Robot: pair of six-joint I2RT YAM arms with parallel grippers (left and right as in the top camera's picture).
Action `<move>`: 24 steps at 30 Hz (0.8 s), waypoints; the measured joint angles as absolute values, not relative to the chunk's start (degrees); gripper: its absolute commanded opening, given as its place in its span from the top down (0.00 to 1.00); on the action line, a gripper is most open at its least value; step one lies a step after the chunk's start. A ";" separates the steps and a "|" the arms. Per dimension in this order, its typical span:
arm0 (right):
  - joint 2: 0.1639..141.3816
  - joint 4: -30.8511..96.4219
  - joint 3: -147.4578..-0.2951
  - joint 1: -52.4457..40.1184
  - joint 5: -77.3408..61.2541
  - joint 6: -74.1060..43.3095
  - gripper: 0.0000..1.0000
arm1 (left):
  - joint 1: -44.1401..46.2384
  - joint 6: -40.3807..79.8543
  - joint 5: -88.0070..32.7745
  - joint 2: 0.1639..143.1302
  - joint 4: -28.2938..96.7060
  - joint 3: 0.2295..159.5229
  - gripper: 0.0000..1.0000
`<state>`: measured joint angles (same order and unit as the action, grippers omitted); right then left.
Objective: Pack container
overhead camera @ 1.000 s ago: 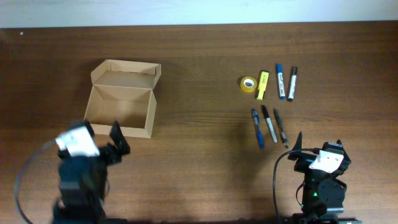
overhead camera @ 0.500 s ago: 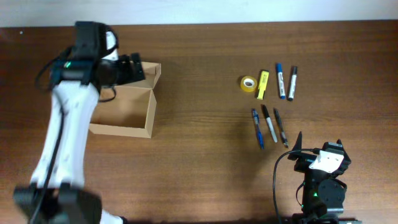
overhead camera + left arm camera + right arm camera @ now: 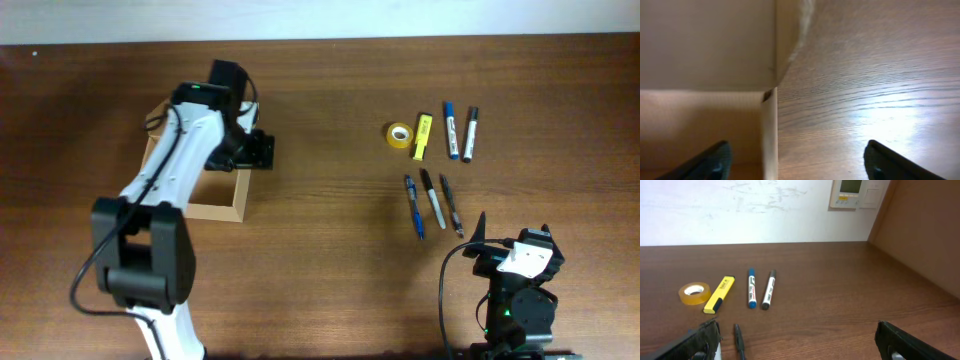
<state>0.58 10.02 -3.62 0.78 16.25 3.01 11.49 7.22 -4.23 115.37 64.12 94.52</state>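
The container, a tan cardboard box (image 3: 210, 211), stands open at the table's left with its flap lid up at the back. My left gripper (image 3: 255, 152) is open and straddles the box's right wall (image 3: 769, 135), one finger inside the box and one over the table (image 3: 800, 167). It holds nothing. The right gripper (image 3: 512, 255) is open and empty near the front edge, right of centre (image 3: 800, 345). A yellow highlighter (image 3: 422, 137), blue marker (image 3: 451, 130), black marker (image 3: 470, 134) and three pens (image 3: 433, 198) lie at the right.
A yellow tape roll (image 3: 400, 134) lies left of the highlighter and also shows in the right wrist view (image 3: 694, 293). One pen (image 3: 739, 339) lies just ahead of the right gripper. A white wall with a control panel (image 3: 850, 192) stands behind the table.
The left arm swung from the front left up to the box's back, then across to its right wall. The right arm has not moved.
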 measured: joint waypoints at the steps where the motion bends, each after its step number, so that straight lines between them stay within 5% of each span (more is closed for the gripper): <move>1: 0.58 10.02 -3.62 0.78 16.25 2.98 0.01 | 11.97 6.98 -3.42 116.01 64.23 94.52 0.36; 4: 0.58 10.02 -3.62 0.78 16.25 3.01 0.01 | 12.80 6.74 -1.32 117.75 64.40 94.52 0.69; 5: 0.58 10.02 -3.62 0.78 16.27 2.98 0.01 | 12.86 6.52 -0.93 118.17 64.47 94.52 0.95; 6: 0.58 10.02 -3.62 0.78 16.25 2.98 0.01 | 12.84 6.37 -0.30 118.50 64.51 94.52 0.98; 24: 0.58 10.02 -3.62 0.78 16.25 3.01 0.01 | 18.02 17.37 2.50 119.55 79.83 111.83 0.98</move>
